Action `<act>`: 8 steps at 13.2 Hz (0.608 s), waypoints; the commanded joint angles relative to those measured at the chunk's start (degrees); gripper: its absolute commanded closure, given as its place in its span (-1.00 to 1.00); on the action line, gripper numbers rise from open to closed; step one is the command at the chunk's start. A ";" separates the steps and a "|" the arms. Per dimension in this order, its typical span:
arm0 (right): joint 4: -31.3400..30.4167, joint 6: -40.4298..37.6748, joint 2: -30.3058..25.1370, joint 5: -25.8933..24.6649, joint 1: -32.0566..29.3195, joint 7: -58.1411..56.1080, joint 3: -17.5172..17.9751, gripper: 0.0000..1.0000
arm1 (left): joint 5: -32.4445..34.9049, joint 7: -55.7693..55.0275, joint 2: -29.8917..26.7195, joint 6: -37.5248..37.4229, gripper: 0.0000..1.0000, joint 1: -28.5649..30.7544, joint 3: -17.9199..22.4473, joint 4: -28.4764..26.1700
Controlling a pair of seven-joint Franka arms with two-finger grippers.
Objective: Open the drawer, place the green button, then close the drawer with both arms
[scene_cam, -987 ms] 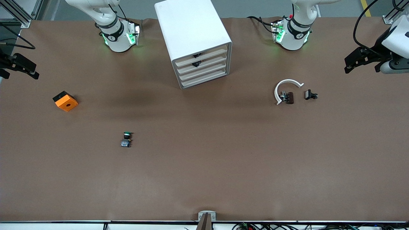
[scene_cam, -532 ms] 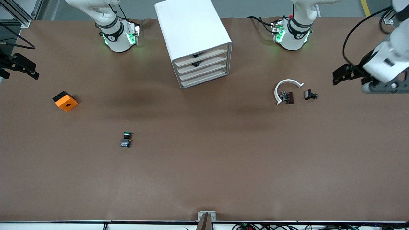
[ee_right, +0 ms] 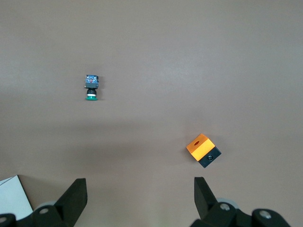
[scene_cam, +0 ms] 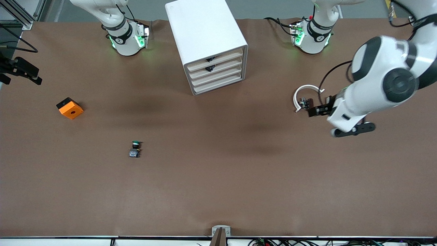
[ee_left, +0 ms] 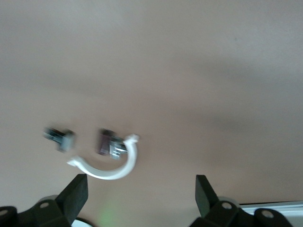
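Note:
The white cabinet (scene_cam: 205, 34) stands at the table's robot side, and all four beige drawer fronts (scene_cam: 216, 73) are shut. The button (scene_cam: 135, 149), with its green cap, lies on the open table nearer the front camera; it also shows in the right wrist view (ee_right: 91, 87). My left gripper (scene_cam: 314, 110) is open and empty in the air, over the small black clip pieces beside the white curved band (scene_cam: 305, 91). In the left wrist view the left gripper (ee_left: 140, 196) is open near the band (ee_left: 111, 168). My right gripper (scene_cam: 20, 70) waits open at the right arm's end of the table, seen open in its wrist view (ee_right: 139, 198).
An orange cube with a hole (scene_cam: 70, 108) lies toward the right arm's end, also in the right wrist view (ee_right: 203, 150). Black clip pieces (ee_left: 108, 143) lie by the band. A corner of the cabinet (ee_right: 14, 194) shows in the right wrist view.
My left arm has swung in from the table's end toward the cabinet side, bringing its gripper over the clip pieces by the white band. The right arm has not moved.

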 commanded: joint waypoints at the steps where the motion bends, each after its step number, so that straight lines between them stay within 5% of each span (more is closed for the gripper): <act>1: 1.04 0.08 0.06 0.51 0.08 -0.42 0.08 -1.00 | -3.39 -8.71 5.34 1.32 -1.00 -2.58 -0.37 1.30; 8: 1.14 0.16 0.76 0.86 0.00 0.11 0.08 -1.00 | -4.96 -53.65 18.00 7.64 -1.00 -15.85 -0.37 2.09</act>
